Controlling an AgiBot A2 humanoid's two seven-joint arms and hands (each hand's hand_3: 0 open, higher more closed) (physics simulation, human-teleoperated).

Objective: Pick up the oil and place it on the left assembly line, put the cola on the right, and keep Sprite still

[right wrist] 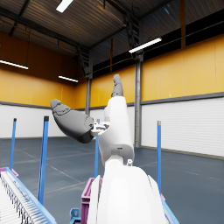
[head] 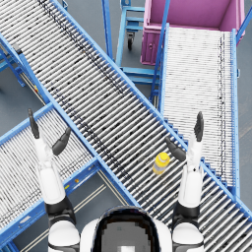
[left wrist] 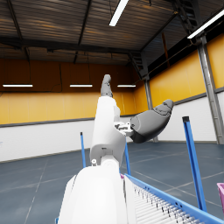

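Head view, near field: left robot hand [head: 44, 144] at about 9 o'clock of frame, raised, fingers spread, released, holding nothing; it hangs above the left assembly line [head: 19, 165], which occupies 8 o'clock. The left wrist view agrees: left robot hand [left wrist: 119, 127] open against the hall's yellow wall. Right robot hand [head: 192, 147] between 3 and 4 o'clock, likewise raised, spread and released; the right wrist view shows the same, right robot hand [right wrist: 103, 126] empty. Oil bottle [head: 161, 163], yellow cap, sits on the rollers of the central conveyor [head: 98, 98] between 4 and 5 o'clock of frame, at 8 o'clock of the right robot hand, near its thumb, not touching. Farther out: right assembly line [head: 197, 88] at 2 o'clock; pink bin [head: 197, 15] at 1 o'clock beyond it.
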